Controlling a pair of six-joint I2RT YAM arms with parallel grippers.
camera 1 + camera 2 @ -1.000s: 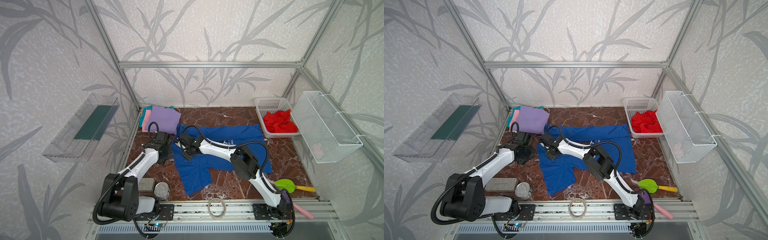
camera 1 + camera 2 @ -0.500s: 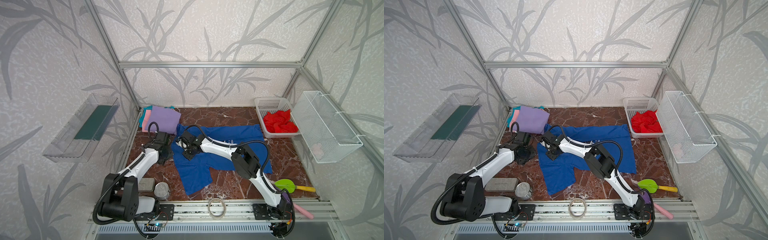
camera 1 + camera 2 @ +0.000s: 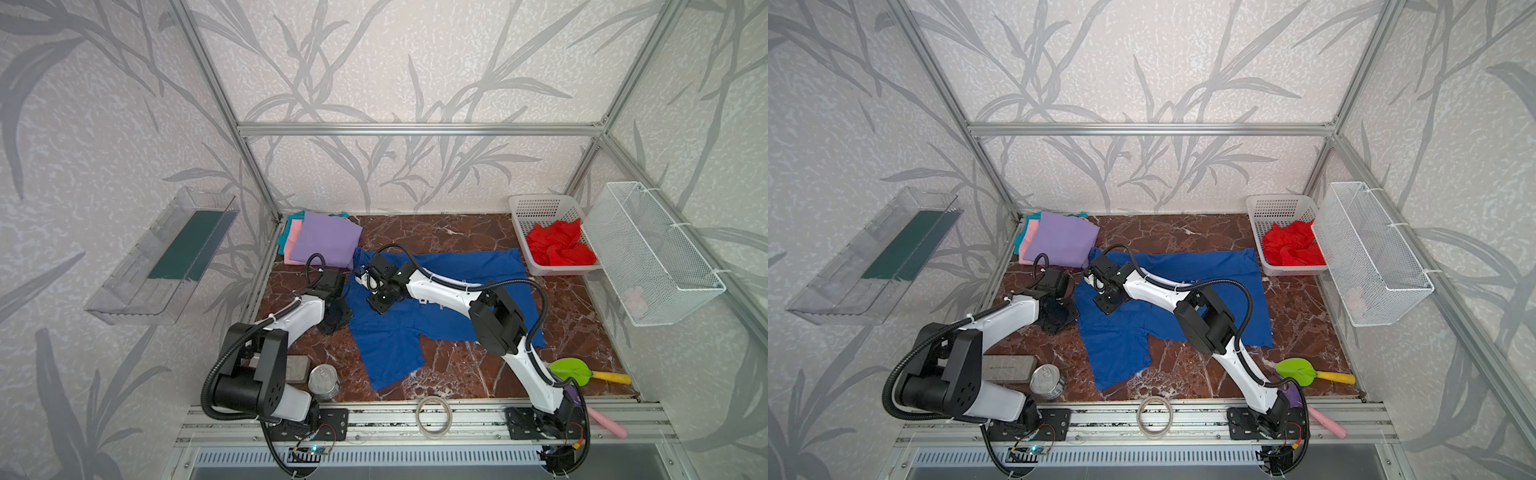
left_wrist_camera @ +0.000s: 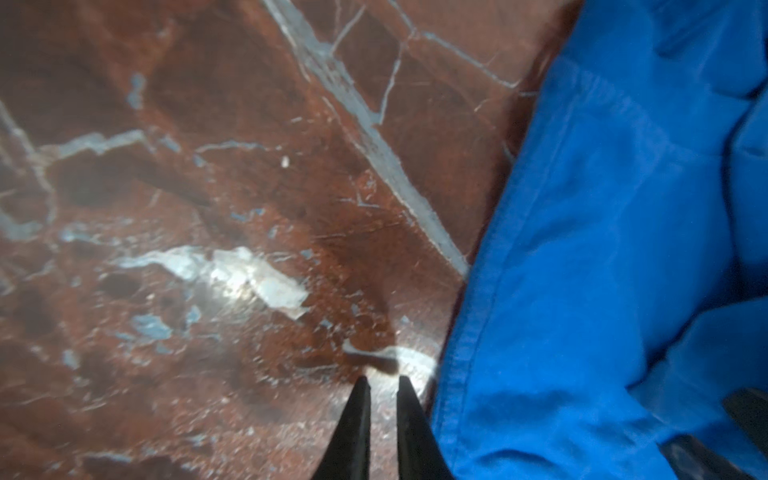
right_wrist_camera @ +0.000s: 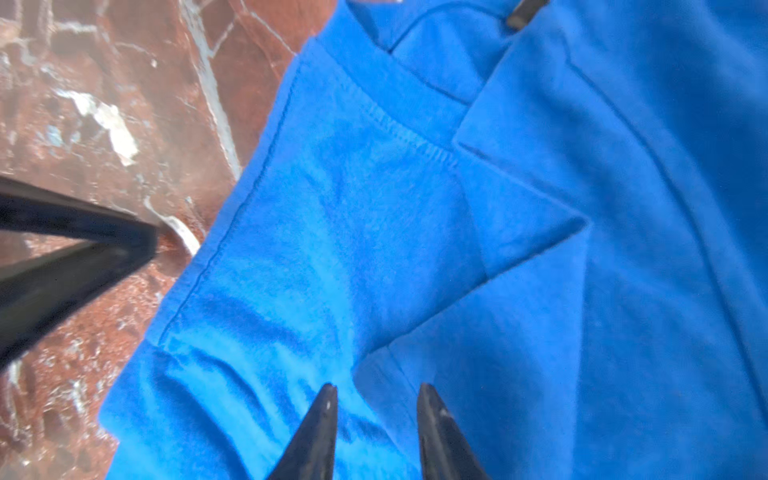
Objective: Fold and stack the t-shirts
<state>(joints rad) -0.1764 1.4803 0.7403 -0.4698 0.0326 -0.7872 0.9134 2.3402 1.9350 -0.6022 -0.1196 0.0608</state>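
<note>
Cloth in royal blue, the blue shirt (image 3: 395,332) (image 3: 1121,332), is spread flat across the middle of the marble tabletop (image 3: 457,232), with one sleeve pointed toward the near edge. Much of its chest is covered by the right arm, which is laid across it, so only scraps of white lettering are seen.

The right claw (image 5: 374,395) is held over the sleeve seam near the shirt's left edge, its tips spread apart and nothing pinched. The left claw (image 4: 381,382) is held over bare marble just beside that same hem (image 4: 478,311); its tips are almost pressed together, with a narrow slit through which marble is seen. Both claws are close together, the left one's fingers (image 5: 83,249) being caught in the right wrist view.

At the far left corner a folded stack is found: lavender shirt (image 3: 324,243) on top, pink shirt (image 3: 294,237) and teal shirt (image 3: 283,239) beneath. Its near corner lies just beside the blue shirt's far corner. The red shirt (image 3: 557,249) is crumpled inside the white basket (image 3: 536,208) at the far right.

Along the near edge, well apart from the cloth, a can (image 3: 323,380), a grey case (image 3: 297,368), a tape ring (image 3: 434,415), a green scoop (image 3: 569,370) and a pink stick (image 3: 606,424) are set. A wire basket (image 3: 656,257) is hung on the right wall and a clear tray (image 3: 158,266) on the left.
</note>
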